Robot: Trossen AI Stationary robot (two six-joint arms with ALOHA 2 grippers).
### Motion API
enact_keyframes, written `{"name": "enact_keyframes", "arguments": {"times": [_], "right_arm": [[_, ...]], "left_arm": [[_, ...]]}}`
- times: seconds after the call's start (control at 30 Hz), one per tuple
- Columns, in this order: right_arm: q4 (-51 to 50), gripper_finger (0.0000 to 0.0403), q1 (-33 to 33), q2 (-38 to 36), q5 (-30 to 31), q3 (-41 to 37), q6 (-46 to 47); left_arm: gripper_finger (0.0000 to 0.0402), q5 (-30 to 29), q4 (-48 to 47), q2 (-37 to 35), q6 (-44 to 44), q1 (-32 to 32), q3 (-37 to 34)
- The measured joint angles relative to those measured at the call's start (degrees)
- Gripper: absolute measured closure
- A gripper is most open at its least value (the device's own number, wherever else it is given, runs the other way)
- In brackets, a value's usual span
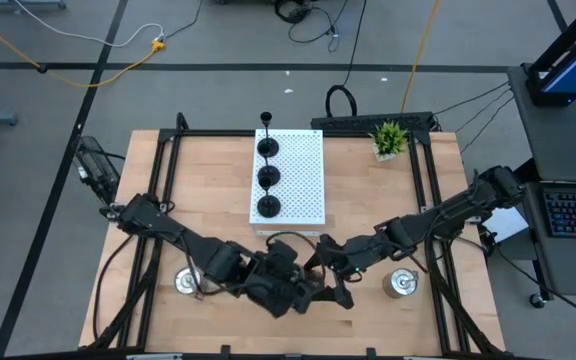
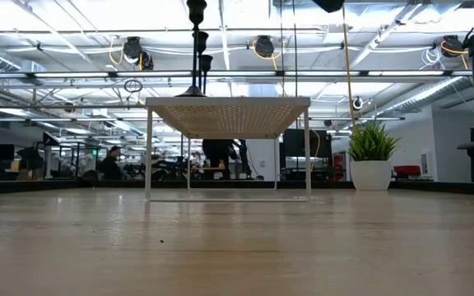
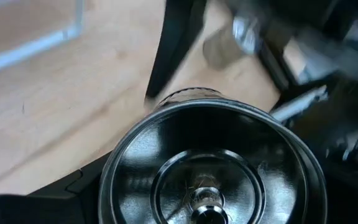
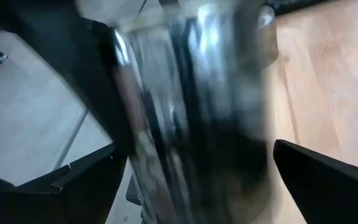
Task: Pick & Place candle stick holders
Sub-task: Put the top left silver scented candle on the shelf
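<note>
Three black candle stick holders (image 1: 268, 177) stand in a row on the white perforated board (image 1: 303, 175). Two silver holders rest on their bases on the table, one near left (image 1: 186, 282) and one near right (image 1: 402, 284). A third silver holder (image 3: 210, 162) is in my left gripper (image 1: 303, 282), near the table's front middle and above the wood. In the left wrist view I look into its open cup. My right gripper (image 1: 328, 262) meets it from the right, open, its fingers (image 4: 86, 180) on either side of the holder's shiny wall (image 4: 191, 112). My left gripper has the silver holder between its two fingers (image 3: 55, 193), which come at it slanting down from the table's left. The wide rim (image 3: 210, 109) hides where the fingers meet the body. The holder is lifted clear of the table, tipped with its mouth toward the wrist.
A small green potted plant (image 1: 389, 138) stands at the far right by the board. Black frame rails (image 1: 158, 200) run along the table's left and right sides. Bare wood lies between the board and the near edge, on both sides of the arms.
</note>
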Motion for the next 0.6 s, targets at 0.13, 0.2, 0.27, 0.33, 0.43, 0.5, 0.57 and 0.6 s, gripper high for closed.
{"name": "enact_keyframes", "arguments": {"times": [0.13,0.2,0.27,0.33,0.43,0.5,0.57,0.6], "right_arm": [[0.9,0.0007,-0.1,0.5,0.2,0.0,0.3],[1.4,0.0007,-0.1,0.6,0.1,0.0,-0.3],[1.5,0.0007,-0.1,0.5,0.0,0.0,-0.5],[1.6,0.0007,-0.1,0.5,-0.9,0.0,-0.6],[2.0,0.0007,-0.1,0.5,-1.1,0.0,-0.8],[2.0,0.0007,-0.1,0.5,-1.3,0.0,0.1],[2.0,0.0007,-0.1,0.5,-1.3,0.0,0.3],[2.0,0.0007,-0.1,0.5,-1.3,0.0,0.2]], "left_arm": [[0.0048,-0.4,0.1,0.0,0.2,0.2,0.0],[0.0048,-0.5,0.6,0.0,0.7,0.2,0.0],[0.0048,-0.4,0.6,0.0,1.1,0.2,0.0],[0.0048,0.0,0.6,0.0,1.6,0.2,0.0],[0.0048,0.3,1.0,0.0,3.5,0.2,0.0],[0.0048,0.4,1.2,0.0,4.6,0.2,0.0],[0.0048,0.4,1.6,-0.1,5.7,0.2,0.0],[0.0048,0.5,2.0,-0.1,6.4,0.3,0.0]]}}
